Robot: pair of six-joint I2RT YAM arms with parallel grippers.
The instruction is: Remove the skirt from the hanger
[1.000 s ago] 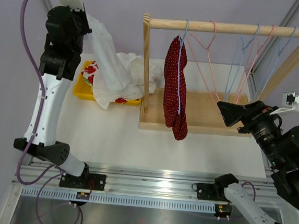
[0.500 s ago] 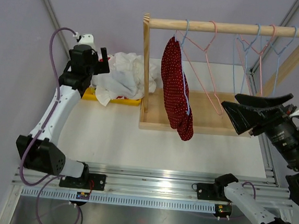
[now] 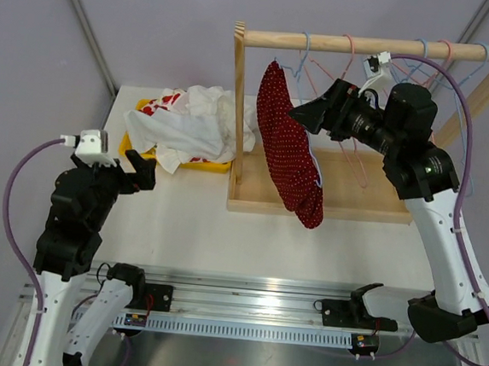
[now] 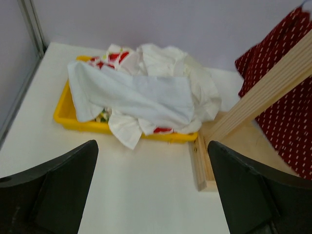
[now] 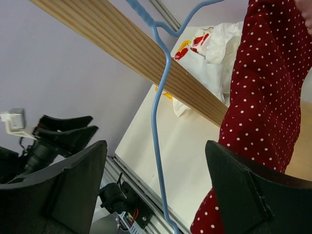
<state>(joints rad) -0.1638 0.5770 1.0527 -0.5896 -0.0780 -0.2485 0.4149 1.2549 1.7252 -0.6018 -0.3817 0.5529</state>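
The left arm (image 3: pixel 74 219) had released the white cloth (image 3: pixel 180 130) onto the yellow plastic tray (image 3: pixel 196 163) and pulled back near-left, jaws open, empty. The right arm (image 3: pixel 433 178) had moved sideways, jaws open beside the red white-dotted skirt (image 3: pixel 286 144), still on its blue wire hanger (image 5: pixel 157 112); grasping it seemed next.

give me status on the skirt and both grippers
Left gripper open, empty, near the yellow bin. Right gripper open at the blue hanger, gripping nothing. Red skirt hanging on that hanger. Rack post stands between left gripper and skirt.
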